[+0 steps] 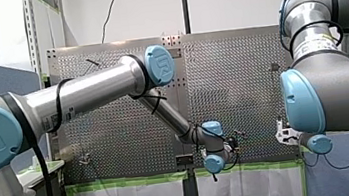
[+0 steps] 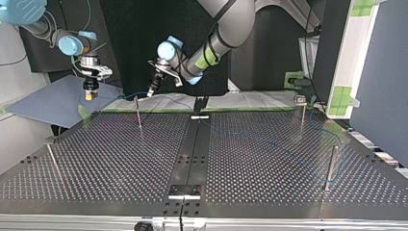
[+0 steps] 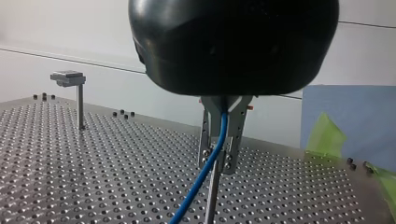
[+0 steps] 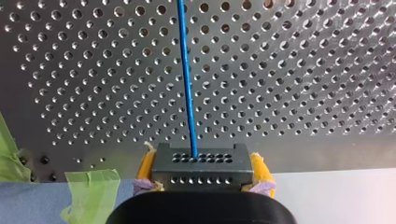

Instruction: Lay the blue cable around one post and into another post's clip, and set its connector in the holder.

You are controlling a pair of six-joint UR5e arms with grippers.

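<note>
- Blue thin cable [image 3: 212,158]: pinched between the metal fingers [image 3: 236,135] of my left gripper [image 3: 217,163], above the perforated metal table [image 3: 93,177]; drops from them in front of a thin metal post [image 3: 212,198] and leaves the left wrist view.
- Other end of the cable: enters a dark grey rectangular connector with rows of small holes [image 4: 201,159]; runs straight away from it over the table's holes.
- My right gripper [image 4: 201,170]: yellow pads [image 4: 146,168] clamped on the connector's two sides; hangs at the table's edge, beside strips of green tape [image 4: 91,191].
- Top view: both grippers up at the table's far edge, the right one over a blue sheet [image 2: 57,103] past the far-left corner, the left one just beside the thin post.
- Same view: cable faint across the table's right half, toward a plain metal post [image 2: 330,166] near the right edge; whether around it, cannot tell.
- Clip-topped metal post [image 2: 301,107] near the far-right corner, well apart from both grippers.
- Black plate with a bright metal bar [image 2: 184,190] at the middle of the near edge, well apart from the connector.
</note>
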